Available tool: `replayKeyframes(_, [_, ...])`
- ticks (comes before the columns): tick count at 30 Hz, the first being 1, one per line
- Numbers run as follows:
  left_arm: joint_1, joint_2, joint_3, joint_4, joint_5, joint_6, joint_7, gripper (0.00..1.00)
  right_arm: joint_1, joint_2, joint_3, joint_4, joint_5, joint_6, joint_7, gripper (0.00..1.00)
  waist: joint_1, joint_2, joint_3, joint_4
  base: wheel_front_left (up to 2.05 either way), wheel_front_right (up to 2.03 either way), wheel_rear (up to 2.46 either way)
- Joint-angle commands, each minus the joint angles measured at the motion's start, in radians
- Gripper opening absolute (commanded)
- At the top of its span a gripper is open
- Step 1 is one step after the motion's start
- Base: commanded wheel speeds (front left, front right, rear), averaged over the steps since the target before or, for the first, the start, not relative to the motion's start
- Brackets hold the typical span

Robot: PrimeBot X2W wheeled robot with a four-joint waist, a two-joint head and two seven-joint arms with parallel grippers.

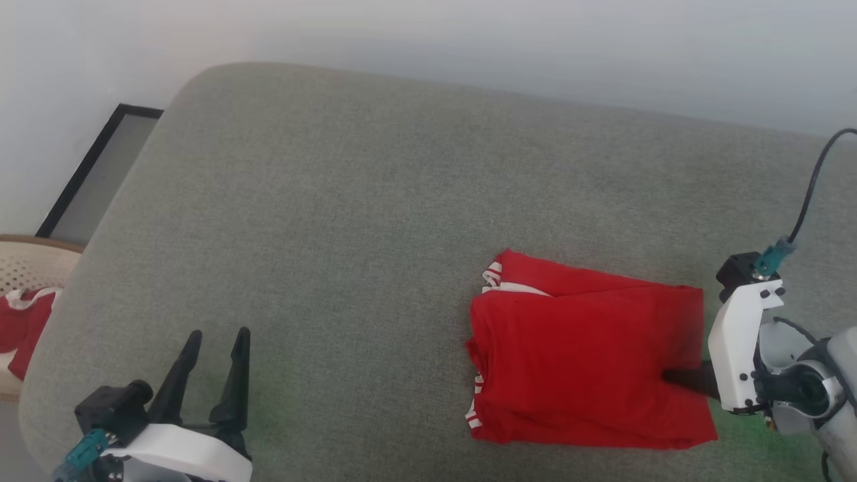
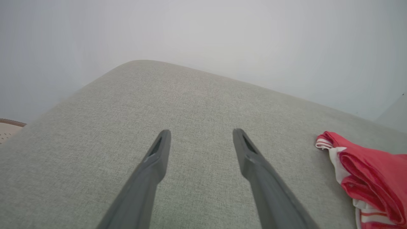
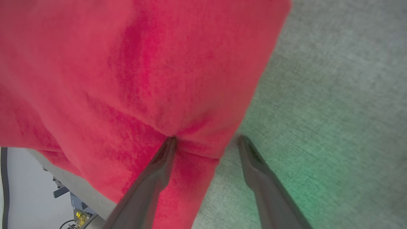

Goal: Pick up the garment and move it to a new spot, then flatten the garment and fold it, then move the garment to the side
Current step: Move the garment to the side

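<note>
Two grippers in play, and all the action sits in the lower right of the head view. The garment (image 1: 589, 361) lies folded into a neat red rectangle on the grey cushion (image 1: 335, 201), with striped white trim peeking out at its left edge. The right gripper (image 1: 679, 378) reaches in from the right edge of the frame, a dark finger lying across the garment's right border.

Over to the right wrist view: the right gripper (image 3: 207, 140) has its jaws spread wide, nothing pinched between them. The finger (image 3: 152, 178) on the left of that frame presses its tip onto the red cloth, dimpling it. The other finger (image 3: 267, 181) rests on bare cushion just beside the fabric's edge. So the garment's edge runs between the two tips, with red cloth spreading across the upper left of the frame.

Down at the lower left of the head view, the left gripper (image 1: 219, 335) points up the frame, jaws wide and holding nothing, well apart from the garment. Its wrist view puts the red folds at the far right edge, with plain cushion under the fingers.

At the far left edge of the head view, a woven basket (image 1: 27, 268) holds another red cloth (image 1: 23, 321).
</note>
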Motion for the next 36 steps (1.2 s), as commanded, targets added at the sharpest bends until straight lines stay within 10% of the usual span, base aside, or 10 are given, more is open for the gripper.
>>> replayKeyframes(1, [-0.019,-0.008,-0.005,0.007,0.013,-0.005,-0.004,1.00,0.026,0.033,0.020,0.008,-0.005,0.000,0.023,0.14,0.0000,0.0000,0.009,0.007,0.00,0.00,0.00])
replayKeyframes(2, [-0.023,-0.009,-0.005,0.009,0.014,-0.006,-0.004,1.00,0.027,0.037,0.014,0.005,-0.007,0.000,0.027,0.00,0.0000,0.0000,0.011,0.008,0.00,0.00,0.00])
replayKeyframes(36, [-0.272,-0.002,-0.106,-0.007,0.041,-0.017,-0.005,1.00,-0.132,-0.179,-0.374,-0.043,-0.170,-0.001,-0.088,0.00,0.0000,0.0000,0.132,-0.309,0.00,0.00,0.00])
